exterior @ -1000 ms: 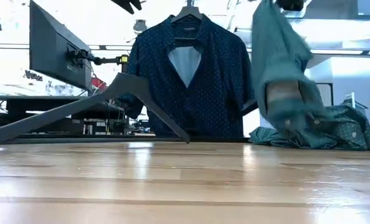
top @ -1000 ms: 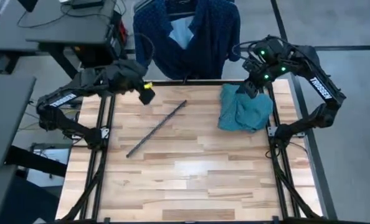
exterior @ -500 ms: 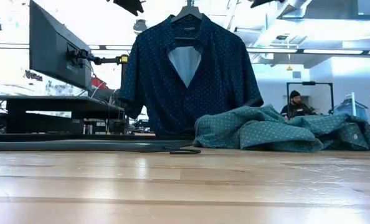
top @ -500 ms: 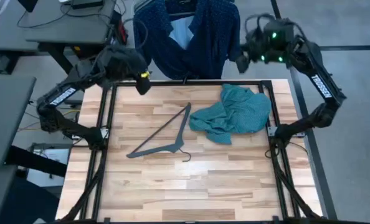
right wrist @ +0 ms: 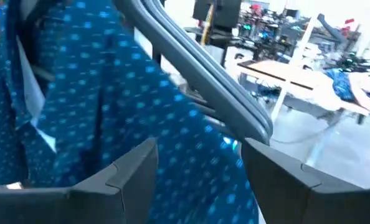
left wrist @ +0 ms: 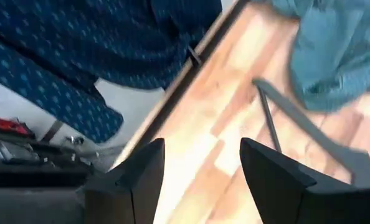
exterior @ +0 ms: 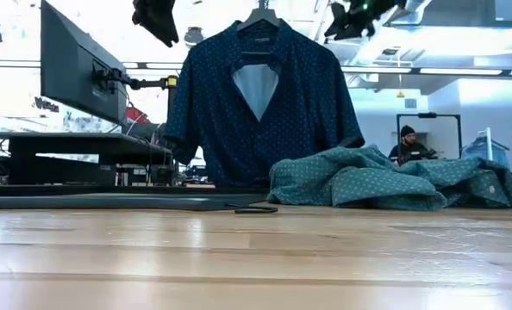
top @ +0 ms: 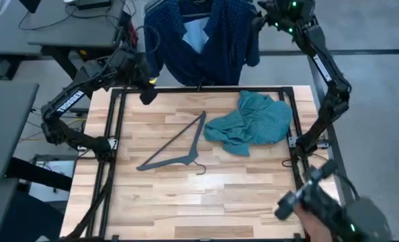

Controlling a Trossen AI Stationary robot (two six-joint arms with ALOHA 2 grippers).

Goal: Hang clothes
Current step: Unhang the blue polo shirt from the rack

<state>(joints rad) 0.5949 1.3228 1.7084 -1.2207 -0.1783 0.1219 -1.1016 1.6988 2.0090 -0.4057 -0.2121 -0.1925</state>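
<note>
The teal-green shirt (top: 251, 124) lies crumpled on the tabletop (top: 206, 195) near its far right corner, with a black hanger (top: 176, 144) flat just beside it toward the middle. Behind that far edge the navy dotted shirt (top: 203, 37) hangs on its own hanger. The left gripper (top: 146, 94) hovers over the far left corner, jaws open and empty. The right gripper (top: 256, 23) is raised beside the navy shirt's shoulder, jaws apart, holding nothing.

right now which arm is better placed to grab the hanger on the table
Left, probably. Its gripper hovers open by the table's back left edge, near the hanger; the right gripper is up beyond the table by the navy shirt.
</note>
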